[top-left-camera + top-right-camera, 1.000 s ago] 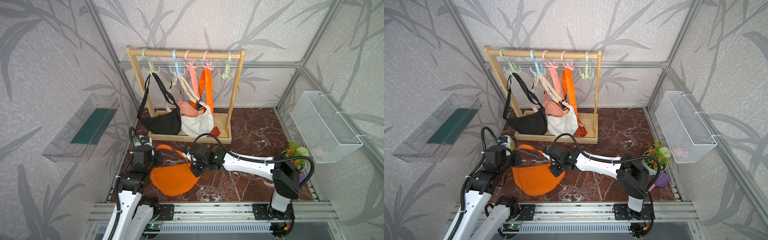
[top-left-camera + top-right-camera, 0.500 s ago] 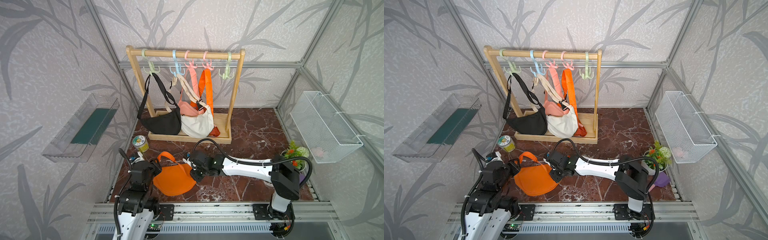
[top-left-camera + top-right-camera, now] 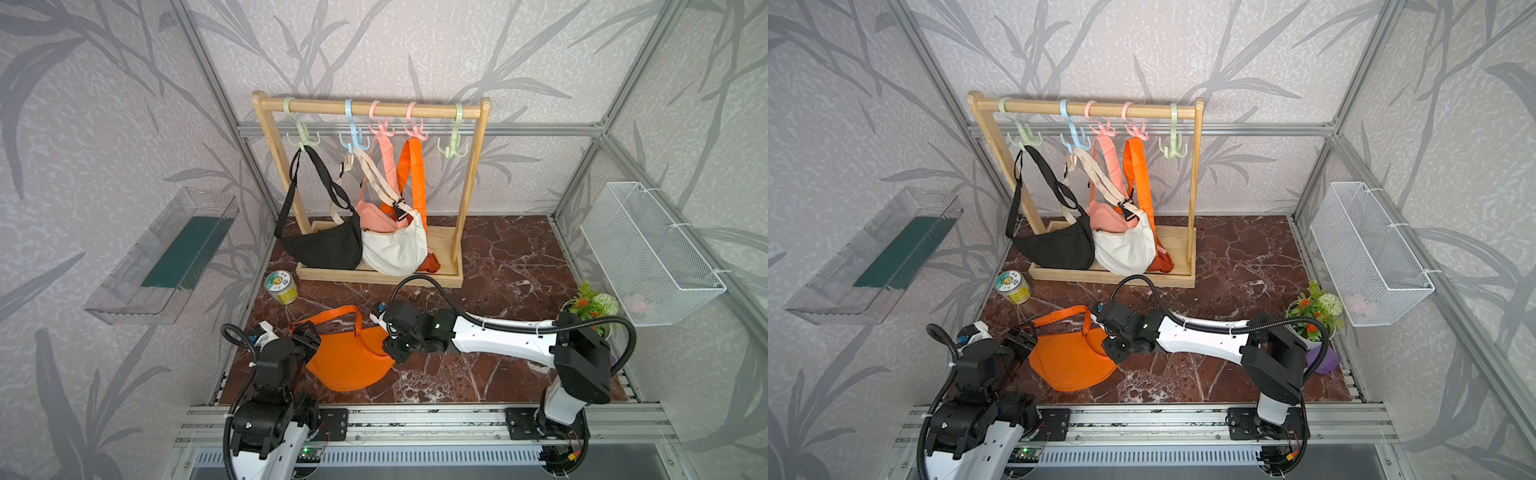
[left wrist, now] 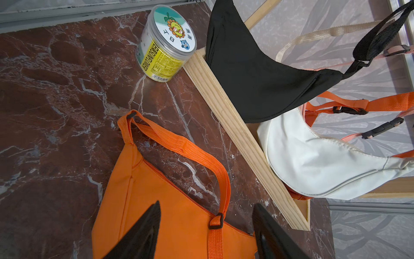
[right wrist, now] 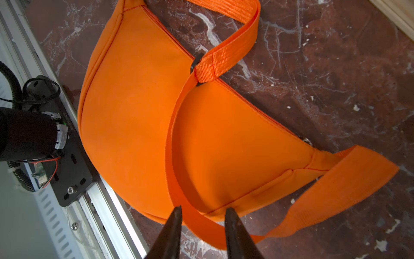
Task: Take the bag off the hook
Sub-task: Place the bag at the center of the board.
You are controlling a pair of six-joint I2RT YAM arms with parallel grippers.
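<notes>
Bag [image 3: 351, 361] lies between left claw [image 4: 206, 203] and right claw [image 5: 203, 208].

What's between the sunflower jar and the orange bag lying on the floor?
Nothing: bare marble floor separates the jar from the strap of the orange bag, clearest in the left wrist view, also in both top views.

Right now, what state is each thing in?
loose orange bag, unhooked, lying flat, unheld
left gripper, open
right gripper, open around strap
black bag, hanging
white bag, hanging
pink bag, hanging
racked orange bag, hanging
end green hook, empty
jar, upright, lidded
</notes>
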